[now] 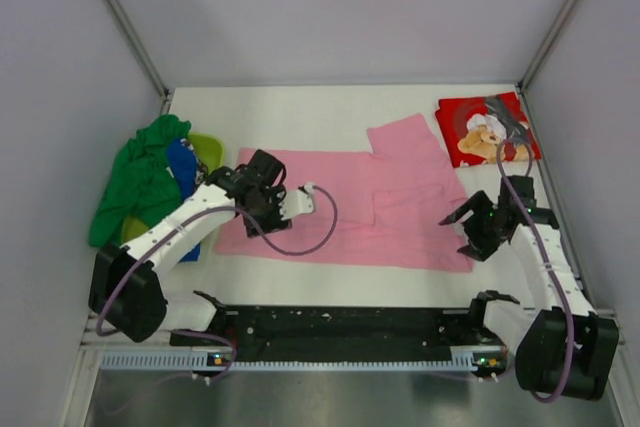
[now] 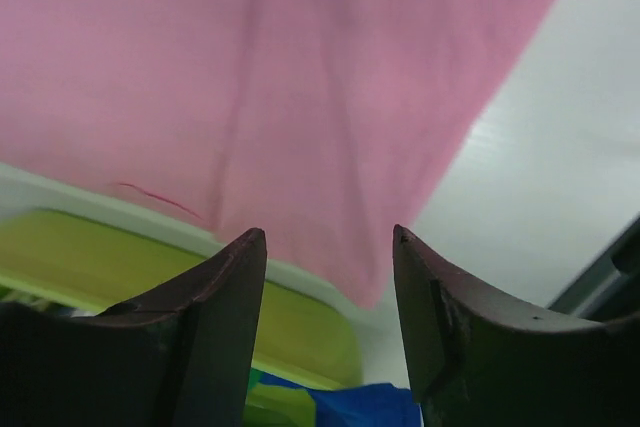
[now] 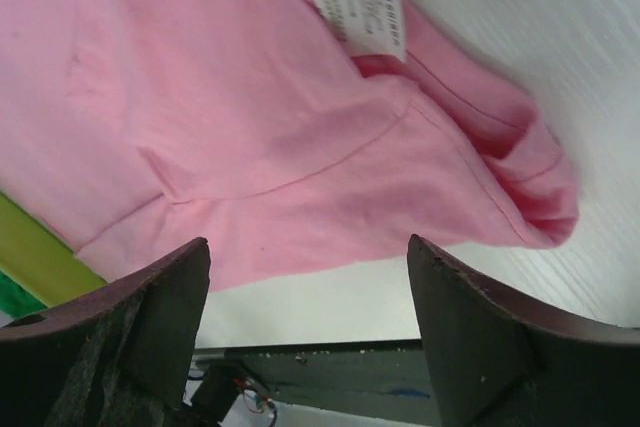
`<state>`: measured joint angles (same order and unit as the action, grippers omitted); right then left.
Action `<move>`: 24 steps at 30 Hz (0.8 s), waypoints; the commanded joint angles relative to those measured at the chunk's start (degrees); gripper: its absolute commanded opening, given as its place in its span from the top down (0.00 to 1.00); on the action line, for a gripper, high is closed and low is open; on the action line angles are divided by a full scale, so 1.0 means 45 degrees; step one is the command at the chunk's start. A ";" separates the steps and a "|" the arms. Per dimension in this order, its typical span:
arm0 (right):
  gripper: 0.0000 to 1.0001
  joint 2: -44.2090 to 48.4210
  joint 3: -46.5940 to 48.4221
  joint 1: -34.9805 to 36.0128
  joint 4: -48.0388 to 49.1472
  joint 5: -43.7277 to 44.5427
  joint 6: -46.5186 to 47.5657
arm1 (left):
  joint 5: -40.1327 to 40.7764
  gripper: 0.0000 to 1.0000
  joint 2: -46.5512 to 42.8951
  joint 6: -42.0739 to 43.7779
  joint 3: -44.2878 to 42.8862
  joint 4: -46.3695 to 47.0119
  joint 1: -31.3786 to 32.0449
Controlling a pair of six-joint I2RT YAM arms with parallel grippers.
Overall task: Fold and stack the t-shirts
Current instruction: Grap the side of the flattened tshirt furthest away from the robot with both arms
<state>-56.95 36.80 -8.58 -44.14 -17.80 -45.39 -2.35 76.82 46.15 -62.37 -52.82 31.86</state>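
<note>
Both claws are hanging wide open and empty as I am watching: left claw over the left edge of the pink shirt, right claw over its right edge.

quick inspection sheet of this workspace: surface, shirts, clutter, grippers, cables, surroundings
surface: white table, bare strip at the back
job's things: pink t-shirt spread flat mid-table; red teddy-bear shirt folded at back right; green shirt, blue shirt and yellow-green shirt heaped at left
clutter: nothing seen
grippers: left gripper open, empty, above the pink t-shirt's left part; right gripper open, empty, above its near right corner
cables: purple cable loops over the pink t-shirt; another follows the right arm
surroundings: pale walls, metal frame posts, black rail at the near edge
</note>
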 commanded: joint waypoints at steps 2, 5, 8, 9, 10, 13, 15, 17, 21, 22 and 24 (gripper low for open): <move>0.24 0.0038 -0.0791 -0.0301 -0.1929 0.0793 -0.1201 | -0.0436 0.41 -0.1132 0.2107 0.2993 -0.0651 -0.0905; 0.25 0.0136 -0.1028 -0.0301 -0.1910 0.1083 -0.1652 | 0.0927 0.41 -0.1211 0.2068 0.4461 0.1321 -0.1258; 0.25 0.0058 -0.1087 -0.0320 -0.1871 0.1766 -0.1730 | 0.1459 0.41 -0.0978 0.2010 0.5303 0.3061 -0.1823; 0.25 -0.0117 -0.1106 -0.0320 -0.1832 0.2097 -0.1769 | 0.1498 0.41 -0.0822 0.1971 0.5363 0.3491 -0.2038; 0.25 -0.0273 -0.1087 -0.0320 -0.1774 0.2410 -0.1770 | 0.1692 0.41 -0.0646 0.1835 0.5383 0.3882 -0.2195; 0.28 -0.1073 -0.1184 -0.0320 -0.1540 0.2706 -0.1847 | 0.1968 0.43 -0.0022 0.1250 0.5247 0.4199 -0.2274; 0.32 -0.1561 -0.1418 -0.0339 -0.1150 0.2861 -0.2003 | 0.1540 0.44 0.0292 0.0859 0.5227 0.3848 -0.2274; 0.40 -0.1972 -0.1594 -0.0476 -0.0798 0.2998 -0.2179 | 0.1382 0.45 0.0429 0.0585 0.5499 0.4001 -0.2255; 0.80 -0.2305 -0.1459 -0.0924 -0.0114 0.3506 -0.2297 | 0.0992 0.71 0.0353 0.0000 0.5696 0.4237 -0.2275; 0.86 -0.2344 -0.1342 -0.1003 -0.0036 0.3623 -0.2181 | 0.0798 0.78 0.0274 -0.0099 0.5715 0.4102 -0.2255; 1.00 -0.2442 -0.1107 -0.1062 -0.0034 0.3897 -0.1927 | 0.0194 0.97 0.0021 -0.0196 0.5715 0.3906 -0.2255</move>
<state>-66.81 29.87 -12.14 -51.37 -4.80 -54.24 4.47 77.41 47.99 -37.87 -37.17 21.78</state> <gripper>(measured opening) 0.075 0.174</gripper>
